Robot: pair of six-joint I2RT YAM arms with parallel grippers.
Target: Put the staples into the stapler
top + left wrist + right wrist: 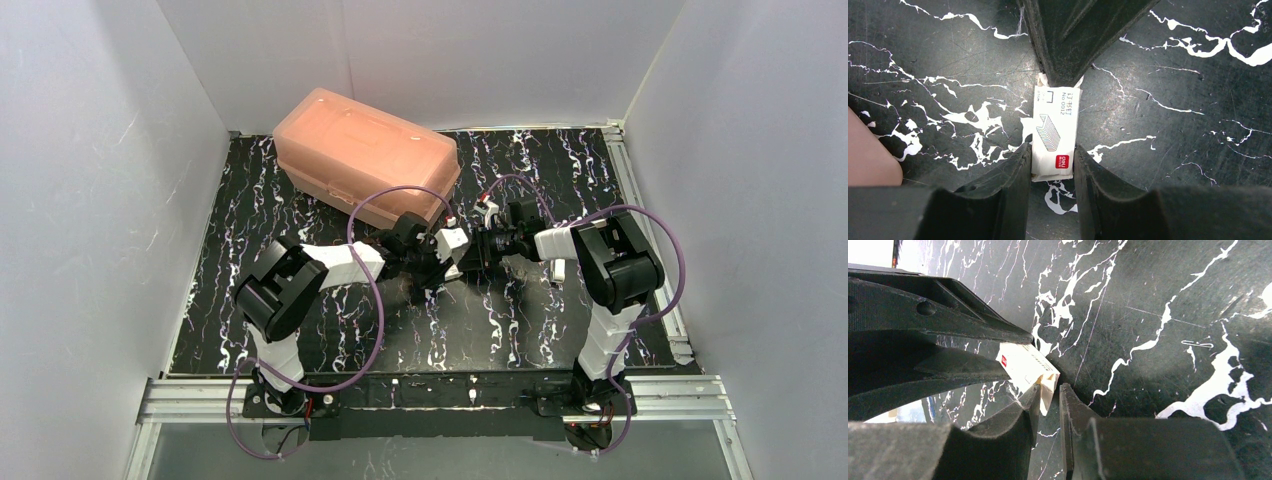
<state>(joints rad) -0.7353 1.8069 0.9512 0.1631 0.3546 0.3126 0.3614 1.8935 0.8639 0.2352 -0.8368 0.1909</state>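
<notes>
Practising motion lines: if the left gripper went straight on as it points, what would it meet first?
Probably the black right gripper, pinching the far end of the small white cardboard staple box.

— What is the staple box (1054,132) made of?
— Thin white card, matt, with a creased, torn end flap.
— And the table top (1173,150)?
— Black with a marble print, a dull sheen and fine scratches.
— The fingers (1003,185) of the left gripper (1052,165)?
— Matt black plastic, faintly grained. The pink case (365,155) is smooth, translucent plastic, and the rails (680,388) are bare metal.
</notes>
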